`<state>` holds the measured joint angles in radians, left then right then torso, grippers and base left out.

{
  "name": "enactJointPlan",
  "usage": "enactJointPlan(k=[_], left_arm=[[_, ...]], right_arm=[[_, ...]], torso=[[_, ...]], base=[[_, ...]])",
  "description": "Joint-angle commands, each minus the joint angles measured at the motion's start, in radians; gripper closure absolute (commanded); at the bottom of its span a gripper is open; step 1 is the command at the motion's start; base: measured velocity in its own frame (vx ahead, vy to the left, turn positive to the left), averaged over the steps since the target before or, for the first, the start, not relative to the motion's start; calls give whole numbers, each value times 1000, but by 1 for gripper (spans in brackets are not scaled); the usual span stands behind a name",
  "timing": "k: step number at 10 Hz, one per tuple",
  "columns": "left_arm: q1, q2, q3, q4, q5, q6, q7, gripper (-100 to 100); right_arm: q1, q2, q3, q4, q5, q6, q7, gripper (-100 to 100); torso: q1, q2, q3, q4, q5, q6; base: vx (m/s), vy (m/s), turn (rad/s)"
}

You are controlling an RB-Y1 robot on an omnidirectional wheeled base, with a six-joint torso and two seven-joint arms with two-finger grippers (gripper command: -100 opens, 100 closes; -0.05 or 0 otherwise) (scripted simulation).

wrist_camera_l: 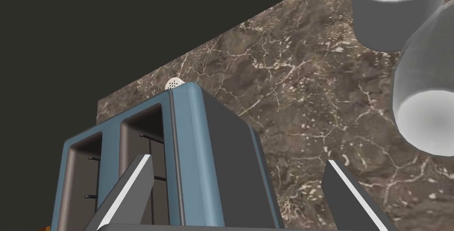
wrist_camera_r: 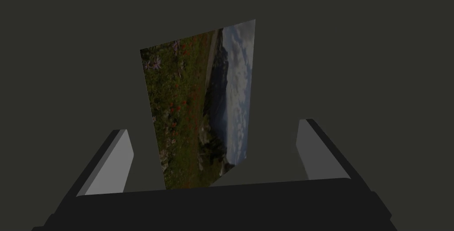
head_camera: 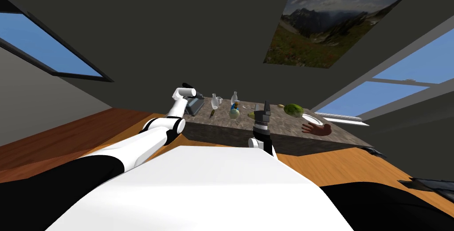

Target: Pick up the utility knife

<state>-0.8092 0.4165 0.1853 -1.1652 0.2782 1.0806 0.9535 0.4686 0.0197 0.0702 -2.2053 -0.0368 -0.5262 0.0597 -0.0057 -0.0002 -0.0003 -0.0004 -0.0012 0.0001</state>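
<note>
A small slim dark and yellow-green thing, seemingly the utility knife point(head_camera: 212, 113), lies on the brown marbled table point(head_camera: 283, 128) near its front edge, right of a blue-grey toaster point(head_camera: 195, 104). My left gripper point(head_camera: 197, 95) hangs over that toaster. In the left wrist view its fingers stand open point(wrist_camera_l: 238, 159) at the toaster point(wrist_camera_l: 195, 162), its end between them. A white cup and a white jug stand beyond on the marble point(wrist_camera_l: 301, 86). My right gripper point(head_camera: 265, 107) is raised over the table's front middle, open point(wrist_camera_r: 215, 139) and empty.
On the table stand a white jug point(head_camera: 214, 102), a glass bottle point(head_camera: 234, 97), a blue and yellow figure point(head_camera: 236, 105), a green melon point(head_camera: 293, 109), a white plate point(head_camera: 311, 118) and a brown hand-shaped thing point(head_camera: 317, 129). A small white perforated disc point(wrist_camera_l: 174, 83) lies behind the toaster.
</note>
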Motion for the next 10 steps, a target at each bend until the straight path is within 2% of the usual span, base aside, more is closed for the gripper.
enactJointPlan(k=[1, 2, 3, 4, 7, 10], left_arm=[[-9, 0, -1, 35, -1, 50, 16, -100], [-9, 0, -1, 35, -1, 55, 16, -100], [-22, 5, -2, 82, 3, 93, 36, -100], [-22, 5, -2, 82, 3, 114, 36, -100], [-39, 14, -5, 150, 8, 207, 72, -100], [-43, 18, -8, 208, 9, 271, 87, -100]], right_arm=[[0, 0, 0, 0, 0, 0, 0, 0], [0, 0, 0, 0, 0, 0, 0, 0], [0, 0, 0, 0, 0, 0, 0, 0], [0, 0, 0, 0, 0, 0, 0, 0], [0, 0, 0, 0, 0, 0, 0, 0], [0, 0, 0, 0, 0, 0, 0, 0]], torso=[[0, 0, 0, 0, 0, 0], [1, 0, 0, 0, 0, 0], [3, 0, 0, 0, 1, 0], [2, 0, 0, 0, 1, 0], [1, 0, 0, 0, 0, 0], [1, 0, 0, 0, 0, 0]], base=[[5, -72, -24], [7, -34, 5], [13, -60, -58], [12, -64, -26], [18, -75, -45], [7, -73, -34]])
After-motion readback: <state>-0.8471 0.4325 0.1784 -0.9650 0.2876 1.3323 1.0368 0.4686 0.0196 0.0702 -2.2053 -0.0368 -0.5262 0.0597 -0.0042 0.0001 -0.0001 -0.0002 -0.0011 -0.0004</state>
